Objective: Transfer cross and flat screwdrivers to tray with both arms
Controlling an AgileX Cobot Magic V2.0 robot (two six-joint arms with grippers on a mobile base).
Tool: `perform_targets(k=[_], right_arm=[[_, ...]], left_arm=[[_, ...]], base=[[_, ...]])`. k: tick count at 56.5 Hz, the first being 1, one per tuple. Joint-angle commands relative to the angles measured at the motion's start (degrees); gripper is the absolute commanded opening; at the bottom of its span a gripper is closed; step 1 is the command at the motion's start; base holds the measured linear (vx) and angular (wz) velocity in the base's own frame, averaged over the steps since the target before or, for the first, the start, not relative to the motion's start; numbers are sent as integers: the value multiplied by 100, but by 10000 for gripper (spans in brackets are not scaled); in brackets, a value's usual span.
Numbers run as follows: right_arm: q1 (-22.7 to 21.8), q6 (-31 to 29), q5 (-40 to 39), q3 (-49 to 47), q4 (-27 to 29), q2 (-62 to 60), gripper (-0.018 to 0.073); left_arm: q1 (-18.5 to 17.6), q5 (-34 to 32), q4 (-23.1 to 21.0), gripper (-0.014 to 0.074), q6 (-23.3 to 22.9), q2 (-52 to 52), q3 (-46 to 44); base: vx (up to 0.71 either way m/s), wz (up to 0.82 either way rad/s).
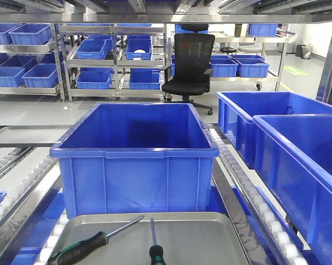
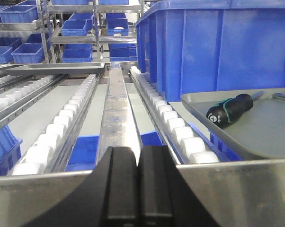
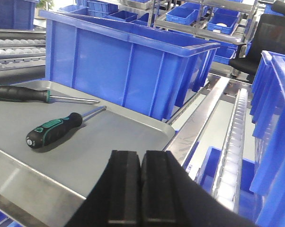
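2 screwdrivers in the tray
Both screwdrivers [image 1: 80, 244] [image 1: 155, 249] lie on the tray [image 1: 199, 237], apart, near its front edge; a bin [image 1: 135, 160] stands behind.

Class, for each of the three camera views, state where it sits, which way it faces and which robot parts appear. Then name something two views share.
Front view: high, centred, looking ahead over the grey tray and blue bin; no robot parts.
Left wrist view: low, left of the tray, facing along the roller track; left gripper shut.
Right wrist view: right of the tray, facing ahead and somewhat left across it; right gripper shut.
Shared: both screwdrivers appear in the front and right wrist views.
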Motion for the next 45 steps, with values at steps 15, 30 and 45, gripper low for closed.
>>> perform_targets(k=[15, 30, 45], right_arm=[[-31, -6, -443, -166, 6, 45, -8], [-34, -6, -485, -52, -179, 45, -8], [-1269, 1420, -2190, 1945, -1275, -1059, -8]], left_arm=[[-7, -458, -2, 3, -72, -24, -137], [-7, -458, -2, 3, -72, -24, -137], [-7, -458, -2, 3, -72, -24, -137]], base=[[0, 0], [0, 0], [0, 0]])
